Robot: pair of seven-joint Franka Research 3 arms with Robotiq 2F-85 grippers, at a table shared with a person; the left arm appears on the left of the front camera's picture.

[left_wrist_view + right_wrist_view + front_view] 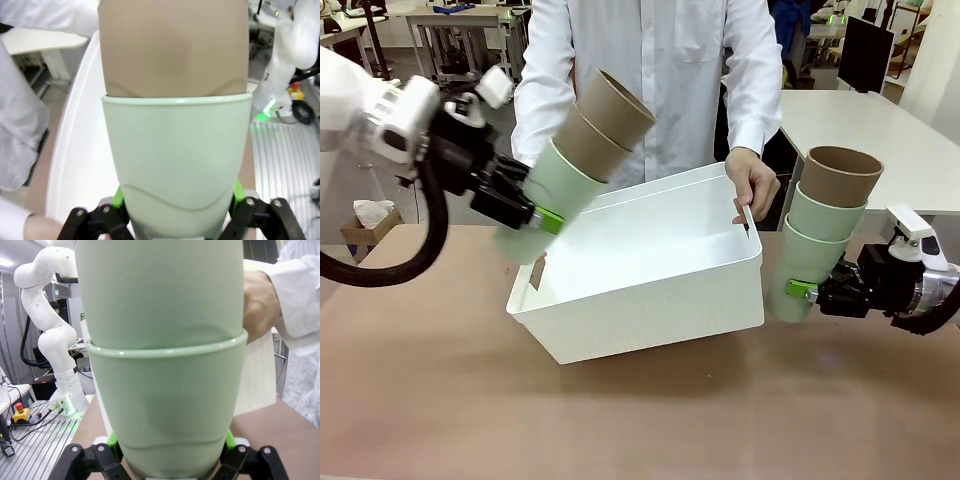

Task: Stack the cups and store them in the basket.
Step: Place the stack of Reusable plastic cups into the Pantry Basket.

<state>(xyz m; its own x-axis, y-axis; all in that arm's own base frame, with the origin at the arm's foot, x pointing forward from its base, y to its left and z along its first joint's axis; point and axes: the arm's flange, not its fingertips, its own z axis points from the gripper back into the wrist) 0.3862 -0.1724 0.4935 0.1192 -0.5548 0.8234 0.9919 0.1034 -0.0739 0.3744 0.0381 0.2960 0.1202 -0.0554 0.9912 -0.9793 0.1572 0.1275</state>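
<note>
My left gripper (536,216) is shut on the lowest cup of a stack, a mint green cup (555,195) with two tan cups (610,120) nested in it. This stack tilts up and to the right over the left end of the white basket (650,290). The left wrist view has the green cup (177,165) and a tan cup (172,47) close up. To the right of the basket, my right gripper (802,291) is shut on an upright stack of two green cups (820,235) topped by a tan cup (840,175). Both green cups (165,405) loom large in the right wrist view.
A person in a white coat stands behind the basket, one hand (755,185) on its far right rim, and the basket is held tilted just above the brown table (640,420). White tables stand behind. A tissue box (370,215) lies at the far left.
</note>
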